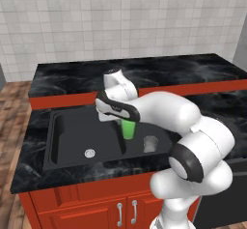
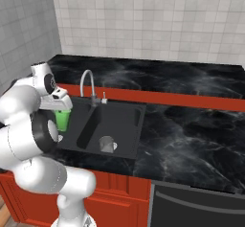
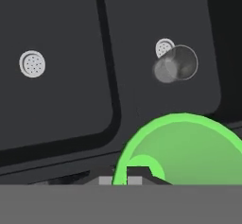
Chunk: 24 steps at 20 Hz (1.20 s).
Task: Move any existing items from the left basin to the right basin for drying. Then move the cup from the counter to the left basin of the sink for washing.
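Green cup (image 1: pixel 128 129) gripped in the hand (image 1: pixel 126 122) above the sink (image 1: pixel 62 141), unlabelled.

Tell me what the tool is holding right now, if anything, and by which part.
The tool is shut on the green cup, gripping it at the rim, as the hand view shows the fingers at the cup's edge. The cup hangs over the sink.

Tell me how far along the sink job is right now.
Done: the grey tumbler already stands in the right basin. In hand: the fingers are shut on the green cup, held over the sink near the divider. Left: setting it down in the left basin and letting go.
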{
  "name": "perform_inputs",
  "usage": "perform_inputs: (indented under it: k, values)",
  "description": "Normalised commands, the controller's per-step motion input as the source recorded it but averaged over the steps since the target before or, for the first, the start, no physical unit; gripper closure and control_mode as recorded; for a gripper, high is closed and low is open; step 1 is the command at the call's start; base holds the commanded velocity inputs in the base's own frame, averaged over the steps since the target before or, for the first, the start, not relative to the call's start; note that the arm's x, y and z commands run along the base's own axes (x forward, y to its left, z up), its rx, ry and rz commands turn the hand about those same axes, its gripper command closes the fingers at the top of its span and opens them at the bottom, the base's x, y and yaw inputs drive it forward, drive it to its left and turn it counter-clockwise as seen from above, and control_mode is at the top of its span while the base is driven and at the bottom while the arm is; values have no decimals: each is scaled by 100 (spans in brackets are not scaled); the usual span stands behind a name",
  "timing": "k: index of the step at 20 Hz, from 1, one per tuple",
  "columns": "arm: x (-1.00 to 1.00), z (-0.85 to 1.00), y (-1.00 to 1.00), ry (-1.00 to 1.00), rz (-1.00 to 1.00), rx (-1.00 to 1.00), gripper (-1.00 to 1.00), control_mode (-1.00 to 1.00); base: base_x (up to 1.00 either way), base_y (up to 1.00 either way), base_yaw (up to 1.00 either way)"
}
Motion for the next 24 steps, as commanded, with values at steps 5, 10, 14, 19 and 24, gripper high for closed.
perform_inputs:
  k: [5, 10, 14, 19, 24]
  values:
    - [2, -24, 42, 0, 8, 0, 100, -100, 0, 0, 0]
    - [9, -26, 35, 0, 7, 0, 100, -100, 0, 0, 0]
    - [15, -32, 33, 0, 7, 0, 100, -100, 0, 0, 0]
    - [19, -36, 30, 0, 6, 0, 100, -100, 0, 0, 0]
    - [22, -35, 26, 0, 5, 0, 100, -100, 0, 0, 0]
